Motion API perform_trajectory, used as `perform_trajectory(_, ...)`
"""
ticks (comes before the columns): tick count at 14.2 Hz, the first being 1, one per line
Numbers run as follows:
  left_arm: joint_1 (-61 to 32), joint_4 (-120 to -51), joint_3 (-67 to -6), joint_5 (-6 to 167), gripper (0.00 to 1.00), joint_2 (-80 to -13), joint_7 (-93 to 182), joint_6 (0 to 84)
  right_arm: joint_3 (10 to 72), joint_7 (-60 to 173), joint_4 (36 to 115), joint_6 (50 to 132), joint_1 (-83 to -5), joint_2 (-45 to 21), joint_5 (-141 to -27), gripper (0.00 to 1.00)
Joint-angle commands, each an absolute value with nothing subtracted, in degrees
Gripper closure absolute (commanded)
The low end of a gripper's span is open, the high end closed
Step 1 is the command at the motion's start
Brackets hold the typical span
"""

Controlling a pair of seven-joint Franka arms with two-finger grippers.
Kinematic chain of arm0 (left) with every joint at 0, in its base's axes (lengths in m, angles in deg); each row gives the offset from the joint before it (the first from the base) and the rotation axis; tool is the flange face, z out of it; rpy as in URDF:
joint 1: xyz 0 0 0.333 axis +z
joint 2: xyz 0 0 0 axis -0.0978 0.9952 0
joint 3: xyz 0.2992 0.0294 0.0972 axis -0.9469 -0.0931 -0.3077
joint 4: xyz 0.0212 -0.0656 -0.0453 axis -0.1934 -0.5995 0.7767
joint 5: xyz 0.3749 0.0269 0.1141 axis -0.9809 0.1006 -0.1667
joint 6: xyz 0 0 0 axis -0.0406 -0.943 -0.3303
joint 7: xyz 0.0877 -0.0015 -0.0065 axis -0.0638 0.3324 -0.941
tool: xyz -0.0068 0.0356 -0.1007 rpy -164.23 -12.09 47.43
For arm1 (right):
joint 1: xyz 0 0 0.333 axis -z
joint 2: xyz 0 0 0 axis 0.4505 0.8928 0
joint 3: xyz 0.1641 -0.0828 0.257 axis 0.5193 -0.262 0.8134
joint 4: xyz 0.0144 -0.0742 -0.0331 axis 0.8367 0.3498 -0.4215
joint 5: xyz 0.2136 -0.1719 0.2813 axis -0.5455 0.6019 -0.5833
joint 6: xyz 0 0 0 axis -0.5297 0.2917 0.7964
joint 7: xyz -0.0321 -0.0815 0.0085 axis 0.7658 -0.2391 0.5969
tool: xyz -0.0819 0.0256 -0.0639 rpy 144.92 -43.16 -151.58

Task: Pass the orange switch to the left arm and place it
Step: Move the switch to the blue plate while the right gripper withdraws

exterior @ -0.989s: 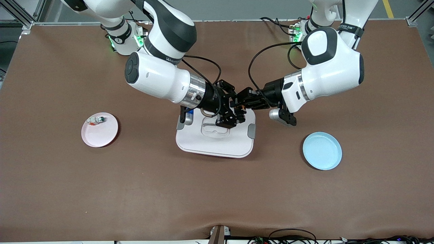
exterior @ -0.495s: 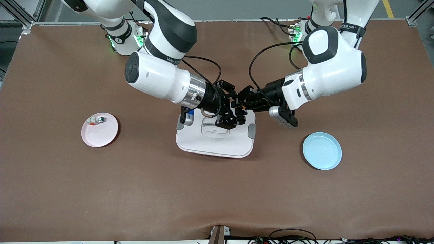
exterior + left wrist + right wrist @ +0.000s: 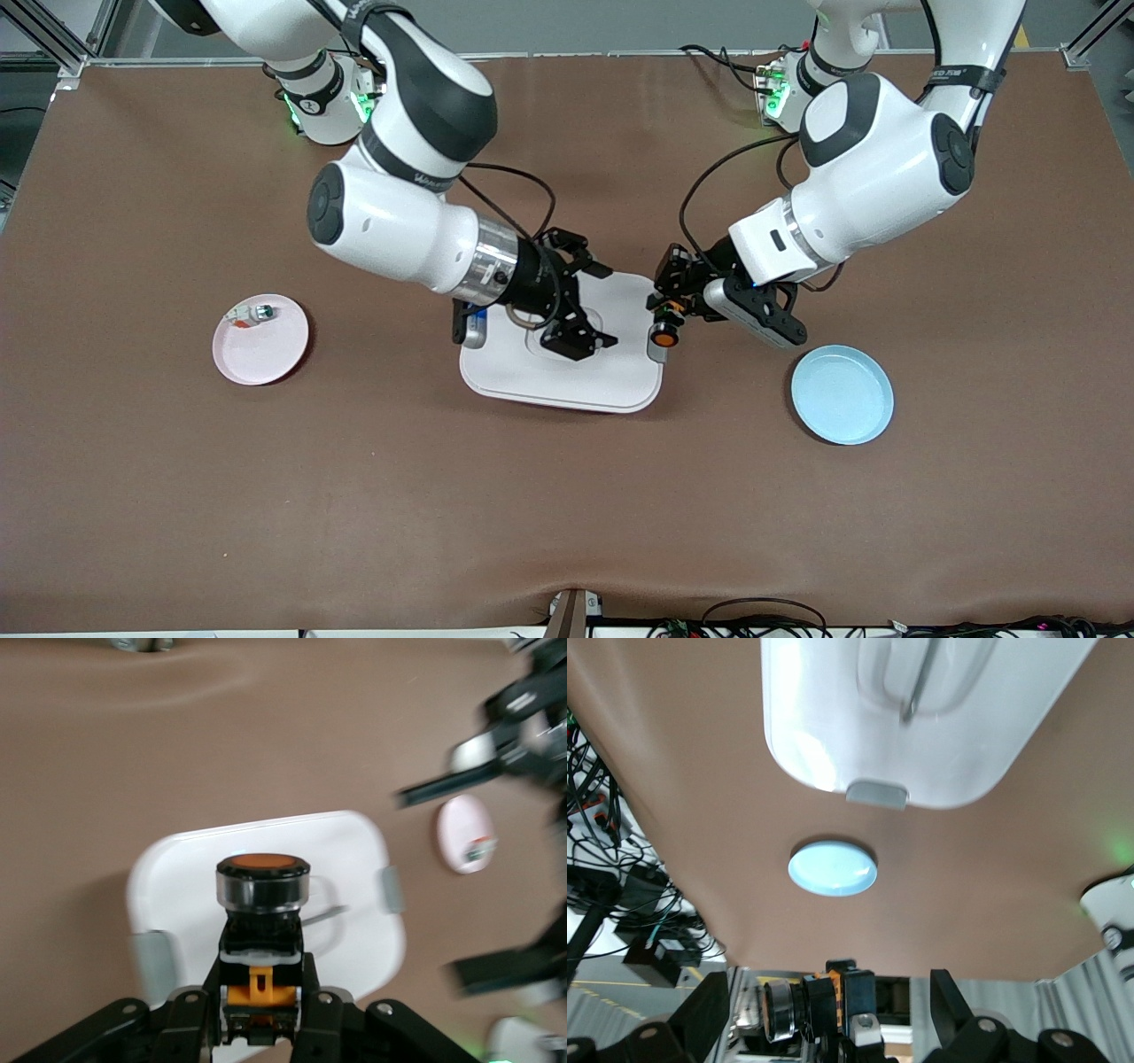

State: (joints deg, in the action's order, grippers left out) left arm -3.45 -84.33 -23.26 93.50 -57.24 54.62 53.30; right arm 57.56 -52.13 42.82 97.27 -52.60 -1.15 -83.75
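Switch [image 3: 663,336] clamped in left gripper [image 3: 666,312] at box [image 3: 560,379] edge; right gripper [image 3: 580,341] open, empty, over box. Advised: carry clear toward blue plate [image 3: 842,394].

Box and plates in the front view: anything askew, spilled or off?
Nothing stands out. The box sits flat and lidded, slightly turned. The left pincer holds the orange switch over the box's edge; the right pincer is open above the lid. The pink plate holds a small part; the blue plate is bare.

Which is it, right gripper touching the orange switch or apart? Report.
Apart. Front view shows the right gripper over the box, with open space to the orange switch in the left gripper.
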Motion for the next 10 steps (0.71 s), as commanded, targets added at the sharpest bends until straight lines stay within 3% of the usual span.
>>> perform_trajectory(1, -2.54, -83.14, -22.98, 82.66, 1.0, -55.74, 55.73, 48.24, 58.12, -45.4, 41.13, 90.21, -48.76, -0.76, -81.69, 0.0)
perform_trajectory(5, -0.61, -83.66, -22.98, 71.3, 1.0, -54.86, 61.25, 39.36, 58.04, -31.35, 41.04, 78.52, -44.28, -1.2, -76.41, 0.0)
perform_trajectory(10, 2.91, -87.0, -23.07, 61.29, 1.0, -52.92, 75.39, 37.5, 57.95, -8.34, 41.04, 64.8, -35.5, -3.31, -69.66, 0.0)
